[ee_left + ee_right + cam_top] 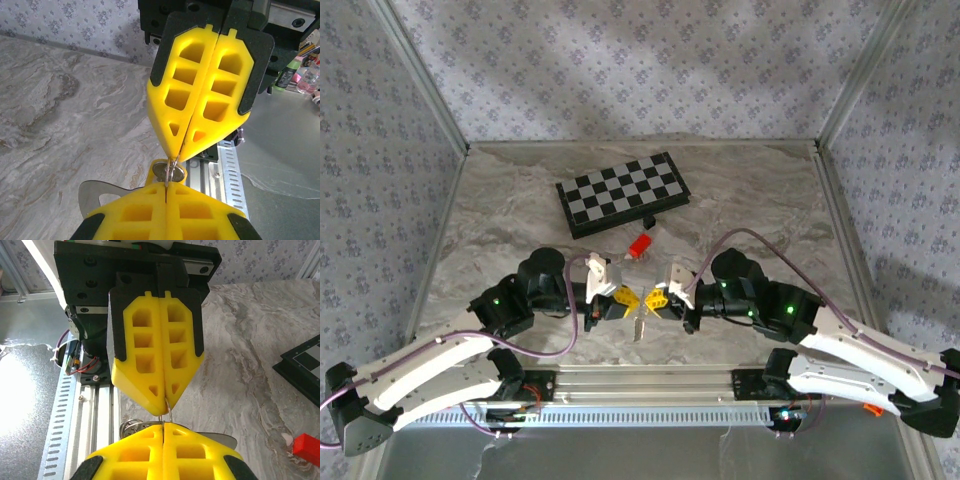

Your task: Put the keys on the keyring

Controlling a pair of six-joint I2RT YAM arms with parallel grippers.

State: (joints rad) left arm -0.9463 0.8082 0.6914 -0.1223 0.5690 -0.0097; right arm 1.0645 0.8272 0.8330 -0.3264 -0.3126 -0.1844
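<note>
- The left gripper (pixel 628 303) and the right gripper (pixel 657 301) meet tip to tip above the near middle of the grey marbled counter (pixel 750 200). They are just behind the metal rail that carries the arm bases.
- Both pairs of yellow jaws are clenched, with no gap showing between the pads.
- In the left wrist view a thin silvery metal keyring (pixel 172 167) runs as a fine strand from the seam of one pair of jaws into the seam of the other. Each gripper appears to be pinching it.
- The keys are gathered at that same meeting point and held off the counter. A small key with a bright yellow plastic head (pixel 160 172) sits right at the strand. A plain silvery key (pixel 95 192) juts out from behind the left jaws.
- The black-and-white folding chessboard (pixel 623 192) and the small red cylinder-like piece (pixel 640 245) lie farther back on the counter, well apart from the grippers.
- Progress, as a judgement: the task looks to be in its later part, with keys and keyring brought together and nothing of them lying loose.
- The yellow-headed key seems to be on the strand. Whether the silvery key is threaded cannot be told, because the jaws hide the join.
- What is probably left is finishing or checking the threading, closing the loop and setting the bunch down.
</note>
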